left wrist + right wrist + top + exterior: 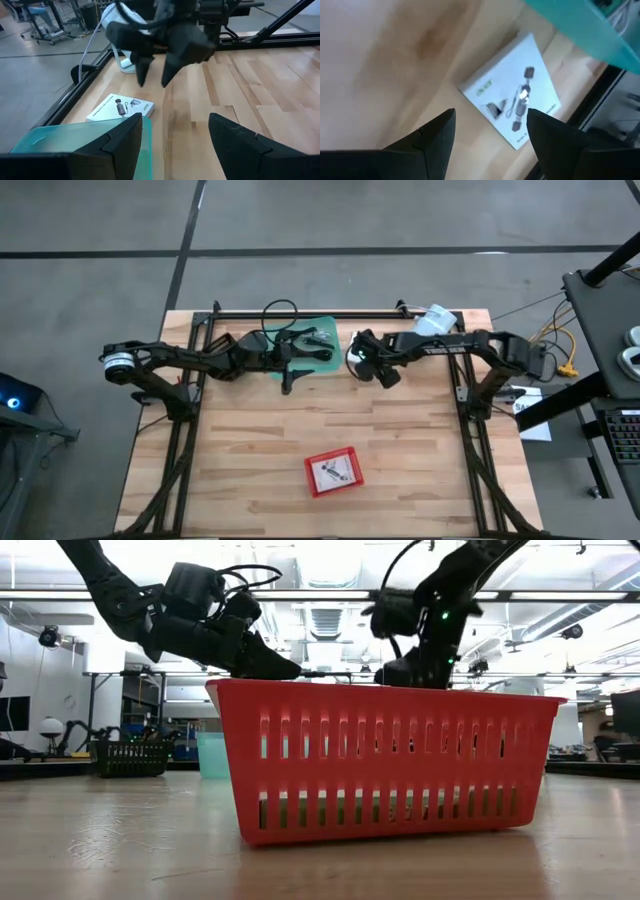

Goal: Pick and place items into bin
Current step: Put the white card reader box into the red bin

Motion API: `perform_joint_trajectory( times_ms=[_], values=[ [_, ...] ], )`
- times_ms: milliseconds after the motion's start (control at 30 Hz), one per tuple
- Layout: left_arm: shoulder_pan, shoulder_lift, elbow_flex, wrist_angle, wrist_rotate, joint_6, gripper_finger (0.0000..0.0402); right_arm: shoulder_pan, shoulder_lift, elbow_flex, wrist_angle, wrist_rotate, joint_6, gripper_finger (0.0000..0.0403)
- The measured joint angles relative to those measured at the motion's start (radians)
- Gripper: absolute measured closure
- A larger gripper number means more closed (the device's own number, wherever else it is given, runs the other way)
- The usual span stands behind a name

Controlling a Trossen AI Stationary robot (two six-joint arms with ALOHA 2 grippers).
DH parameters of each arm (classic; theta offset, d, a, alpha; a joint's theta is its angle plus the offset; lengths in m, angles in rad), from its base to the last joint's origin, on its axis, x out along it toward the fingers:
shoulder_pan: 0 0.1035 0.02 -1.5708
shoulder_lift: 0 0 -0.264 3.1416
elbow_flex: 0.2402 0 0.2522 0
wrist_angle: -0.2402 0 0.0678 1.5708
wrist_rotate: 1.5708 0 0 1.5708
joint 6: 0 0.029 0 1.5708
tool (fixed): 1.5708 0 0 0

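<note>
Right gripper open above flat white card.

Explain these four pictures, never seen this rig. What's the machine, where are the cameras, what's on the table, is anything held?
The machine is two dark robot arms mounted at a wooden table, meant to put small items into a bin.

The high view looks straight down. The low view sits at table height, right in front of the red bin. The other two cameras ride on the wrists, looking past each arm's own fingers.

On the table: the red bin near the front edge, a teal tray at the back, and a white card with small parts pictured on it, lying flat beside the tray.

The left gripper is by the tray, open and empty. The right gripper hovers above the white card, also open, holding nothing.
</note>
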Motion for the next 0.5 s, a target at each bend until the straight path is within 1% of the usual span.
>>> perform_joint_trajectory(
  times_ms=[300, 500],
  values=[
    [0.0, 0.0, 0.0, 0.0, 0.0, 0.0, 0.0189, -0.086, 0.118, 0.063, -0.011, 0.009, -0.089, 0.0172],
    [0.0, 0.0, 0.0, 0.0, 0.0, 0.0, 0.0189, -0.113, 0.183, 0.1, -0.053, 0.009, -0.118, 0.0182]
  ],
)
